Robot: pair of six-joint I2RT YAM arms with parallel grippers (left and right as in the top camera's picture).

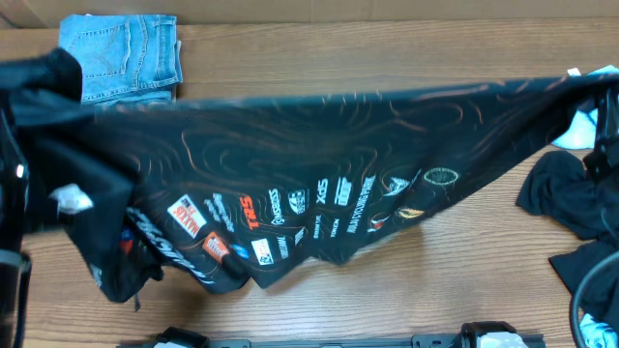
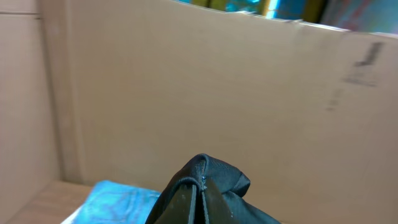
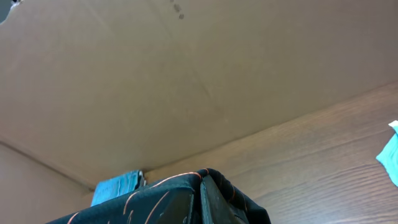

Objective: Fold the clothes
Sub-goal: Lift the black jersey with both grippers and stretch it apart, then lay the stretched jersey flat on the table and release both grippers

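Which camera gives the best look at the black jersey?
The overhead view: the jersey is spread wide, with its logos and tan lines plain to see. The left wrist view shows only a bunched black fold of it at the bottom edge. The right wrist view shows a black corner with a few tan lines.

On the black jersey (image 1: 290,145), "TRS" and "XS" can be read; other print is too small.

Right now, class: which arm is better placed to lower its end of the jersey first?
Probably left: most of the jersey hangs toward the left gripper; near the right gripper a black heap crowds the table.
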